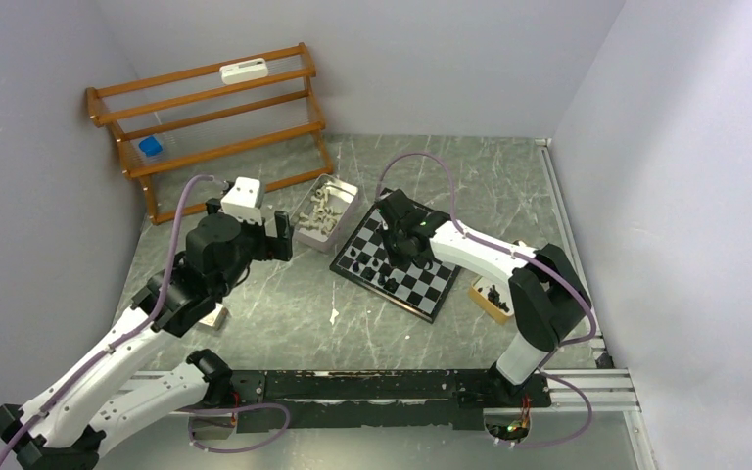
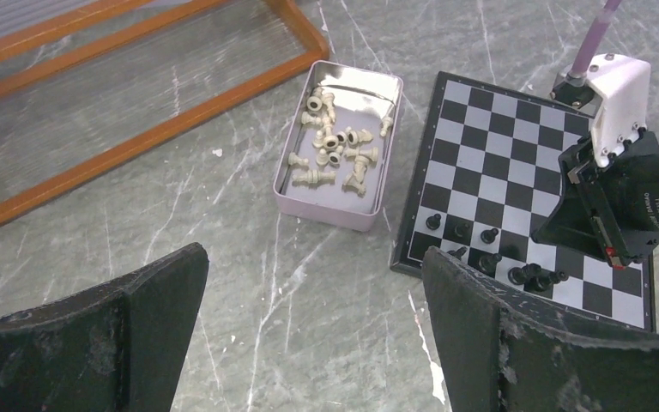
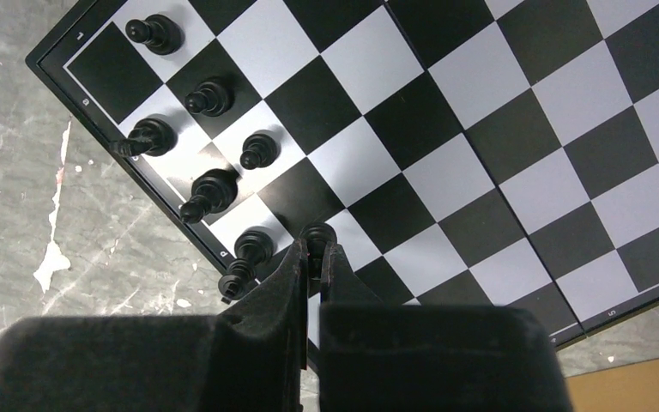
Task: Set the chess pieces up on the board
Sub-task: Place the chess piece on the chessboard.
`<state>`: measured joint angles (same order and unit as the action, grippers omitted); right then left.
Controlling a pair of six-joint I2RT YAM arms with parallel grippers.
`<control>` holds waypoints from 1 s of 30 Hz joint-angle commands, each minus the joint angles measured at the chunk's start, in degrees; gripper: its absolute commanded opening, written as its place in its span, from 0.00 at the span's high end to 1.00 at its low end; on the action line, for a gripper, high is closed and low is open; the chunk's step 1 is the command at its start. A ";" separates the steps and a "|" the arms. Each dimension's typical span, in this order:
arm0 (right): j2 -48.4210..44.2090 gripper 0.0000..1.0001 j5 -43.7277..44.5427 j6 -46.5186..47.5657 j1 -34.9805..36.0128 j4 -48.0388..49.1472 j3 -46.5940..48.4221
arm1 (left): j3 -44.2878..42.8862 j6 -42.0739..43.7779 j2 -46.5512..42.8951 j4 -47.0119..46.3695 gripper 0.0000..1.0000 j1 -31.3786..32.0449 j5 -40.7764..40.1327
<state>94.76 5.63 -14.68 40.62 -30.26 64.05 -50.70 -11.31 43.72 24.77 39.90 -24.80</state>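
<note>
Tin point(image 2: 326, 215) of cream pieces point(image 2: 335, 146) sits beside the board point(image 2: 515, 146) — wooden rack point(image 2: 154, 133) behind.

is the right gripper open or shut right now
Shut. In the right wrist view the right gripper has its fingers pressed nearly together, pinching a black chess piece over the board edge.

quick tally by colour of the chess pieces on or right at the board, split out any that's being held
black pieces standing free on the board: 7
black piece pinched in the shut right jaws just above the board: 1
white pieces on the board: 0 (they all lie in the tin)
total: 8
</note>
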 commanded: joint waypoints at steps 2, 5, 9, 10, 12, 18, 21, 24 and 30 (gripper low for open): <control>1.70 1.00 1.71 -1.26 0.59 -0.37 2.28 | -0.33 0.07 0.12 -0.34 0.00 -0.08 -1.20; 3.46 1.00 1.70 -1.95 0.60 -1.41 3.04 | 0.06 0.04 -0.59 -0.77 0.00 -0.04 -1.20; 5.19 1.00 2.32 -2.71 1.00 -2.49 4.48 | 0.07 0.01 -1.07 -0.74 0.00 -0.08 -1.32; 5.25 1.00 2.62 -3.06 1.03 -2.36 4.46 | 0.19 0.18 -1.12 -0.90 0.00 -0.08 -0.98; 5.18 1.00 2.00 -3.24 1.17 -1.67 4.18 | 0.35 0.52 -1.11 -1.33 0.00 -0.08 0.02; 7.35 1.00 1.20 -3.39 1.37 -1.89 4.24 | -0.04 0.50 -1.01 -0.93 0.00 -0.02 0.06; 8.24 1.00 0.89 -3.52 1.54 -1.97 4.39 | 0.18 0.58 -1.43 -1.28 0.00 -0.04 0.14; 8.87 0.99 0.40 -3.71 1.63 -1.63 4.50 | 0.08 0.63 -1.37 -1.24 0.00 -0.09 0.24; 10.19 0.94 0.28 -4.13 1.63 -2.29 5.33 | 0.07 0.65 -1.25 -1.12 0.00 -0.09 0.32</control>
<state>102.83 6.42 -18.02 41.74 -31.51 68.53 -50.70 -11.29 42.96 24.86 39.90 -24.86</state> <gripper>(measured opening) 0.056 0.995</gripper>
